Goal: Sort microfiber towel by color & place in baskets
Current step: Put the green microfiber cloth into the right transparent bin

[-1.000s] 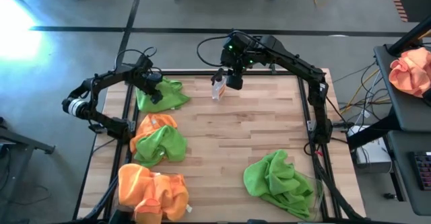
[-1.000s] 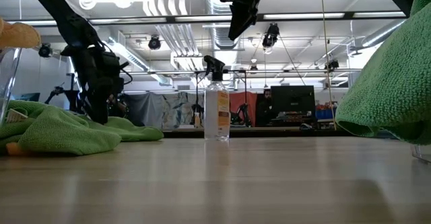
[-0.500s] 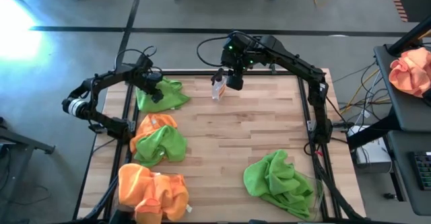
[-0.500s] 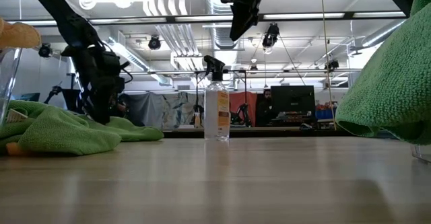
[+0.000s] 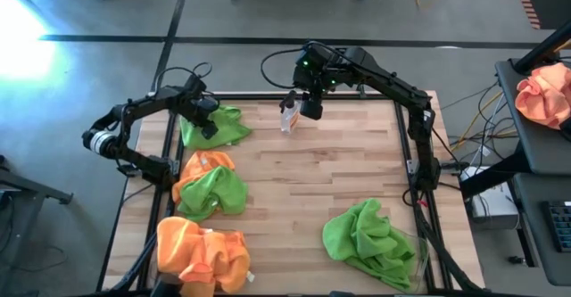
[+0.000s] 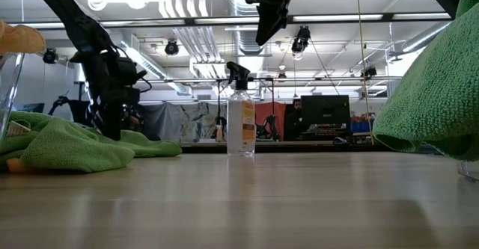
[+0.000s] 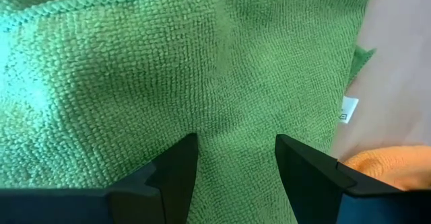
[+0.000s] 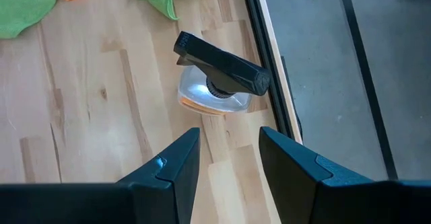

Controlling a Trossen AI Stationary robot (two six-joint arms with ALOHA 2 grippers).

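Nothing moved; spray bottle [image 5: 288, 116] stands under right end effector [image 5: 310, 110].

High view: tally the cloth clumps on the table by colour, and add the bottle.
Green clumps: 3
Orange clumps: 2
Spray bottle: 1
Total: 6
How many single cloths each clump holds cannot be told.
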